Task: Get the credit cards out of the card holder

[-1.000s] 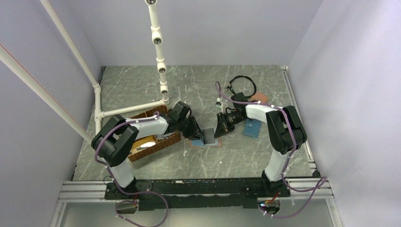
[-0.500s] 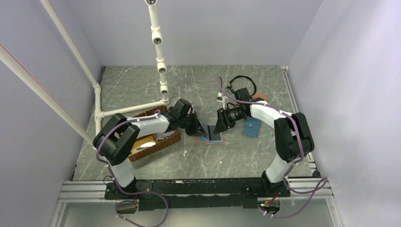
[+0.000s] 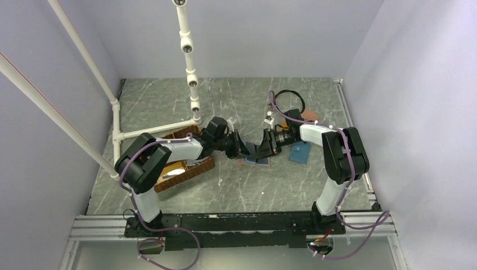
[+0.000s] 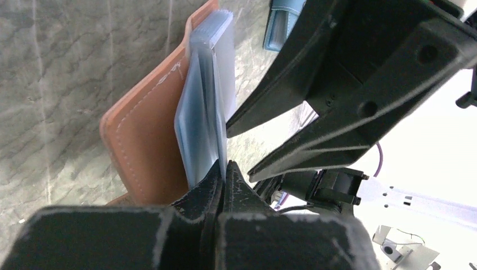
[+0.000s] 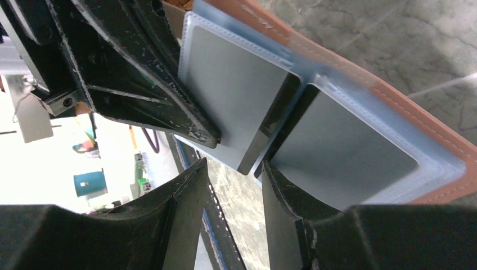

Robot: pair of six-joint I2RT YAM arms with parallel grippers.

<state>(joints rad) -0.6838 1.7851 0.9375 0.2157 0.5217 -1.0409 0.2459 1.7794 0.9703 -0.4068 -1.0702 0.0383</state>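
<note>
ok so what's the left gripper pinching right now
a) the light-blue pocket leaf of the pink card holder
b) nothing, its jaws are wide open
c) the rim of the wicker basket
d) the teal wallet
a. In the left wrist view, the left gripper is shut on the edge of the light-blue pocket leaf standing up from the card holder, while the right gripper is open beside it.

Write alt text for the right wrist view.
The left claw pinches a light-blue pocket leaf of the open card holder. Grey credit cards sit in its pockets, and the right claw hangs open in the foreground.
</note>
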